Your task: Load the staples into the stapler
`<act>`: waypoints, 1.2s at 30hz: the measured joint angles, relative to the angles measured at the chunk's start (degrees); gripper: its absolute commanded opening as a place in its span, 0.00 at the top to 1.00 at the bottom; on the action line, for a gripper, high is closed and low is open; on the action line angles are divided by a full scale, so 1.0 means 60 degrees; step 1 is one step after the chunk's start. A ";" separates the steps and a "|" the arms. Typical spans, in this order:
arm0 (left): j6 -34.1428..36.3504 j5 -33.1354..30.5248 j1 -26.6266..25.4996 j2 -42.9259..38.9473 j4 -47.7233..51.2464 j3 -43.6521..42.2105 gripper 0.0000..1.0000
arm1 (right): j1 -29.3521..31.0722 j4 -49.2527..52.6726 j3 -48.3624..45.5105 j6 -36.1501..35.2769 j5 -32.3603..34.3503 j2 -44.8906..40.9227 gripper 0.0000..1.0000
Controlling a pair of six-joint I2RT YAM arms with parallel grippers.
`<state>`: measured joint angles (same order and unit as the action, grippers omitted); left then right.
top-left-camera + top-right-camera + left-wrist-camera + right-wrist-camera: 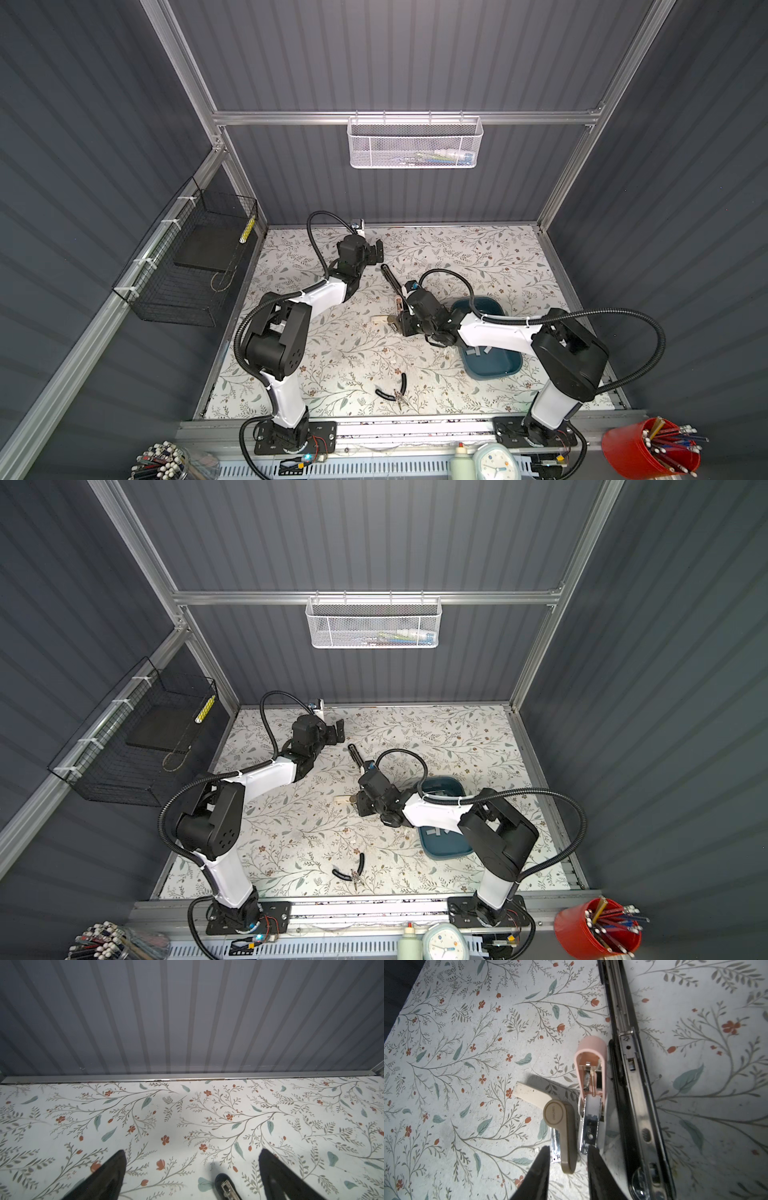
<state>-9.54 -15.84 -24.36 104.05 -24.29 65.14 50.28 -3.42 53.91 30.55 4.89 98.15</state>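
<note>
R gripper (569, 1149) is hanging low over the table (446, 1068) w/ jaws standing narrowly apart. It's straddling the rounded end of a beige stapler (562, 1126), and gaps are showing on both sides, so nothing is being clamped. Just beside one of its fingers a pink stapler (591, 1045) is lying open. Right past that the long black stapler (633, 1088) is lying opened out, metal rail facing up. The staples (473, 353), small grey strips, are sitting in a blue tray (496, 365) behind the R gripper, partly under its forearm. L gripper (192, 1154) is hovering w/ jaws wide, holding nothing, w/ the black stapler's far tip lying close by its fingertips.
</note>
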 measured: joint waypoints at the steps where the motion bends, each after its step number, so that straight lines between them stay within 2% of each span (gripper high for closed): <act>1: 0.0000 -0.0127 0.0000 -0.0193 -0.0091 -0.0368 0.01 | 0.0004 0.0069 0.0022 -0.0055 -0.0029 0.0000 0.64; 7: -0.0007 -0.0455 0.0004 -0.1712 -0.0357 -0.2146 0.01 | 0.0233 0.0321 0.0361 -0.0277 -0.0091 0.0168 0.71; 15: -0.0055 -0.0106 0.0015 -0.2514 -0.0262 -0.2714 0.01 | 0.0357 0.0627 0.0707 -0.0317 -0.0124 0.0892 0.72; 24: -0.0430 0.0597 0.0029 -0.3442 -0.0244 -0.3938 0.01 | 0.0357 0.0882 0.0801 -0.0324 -0.0124 0.0954 0.76; 36: -0.0634 0.1016 0.0029 -0.4674 -0.0018 -0.4452 0.01 | 0.0361 0.1118 0.1490 -0.0193 -0.0142 0.1606 0.82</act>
<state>-13.34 -9.74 -24.18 76.01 -24.40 38.44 52.45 3.29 62.85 29.39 4.03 107.79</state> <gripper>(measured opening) 0.992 0.198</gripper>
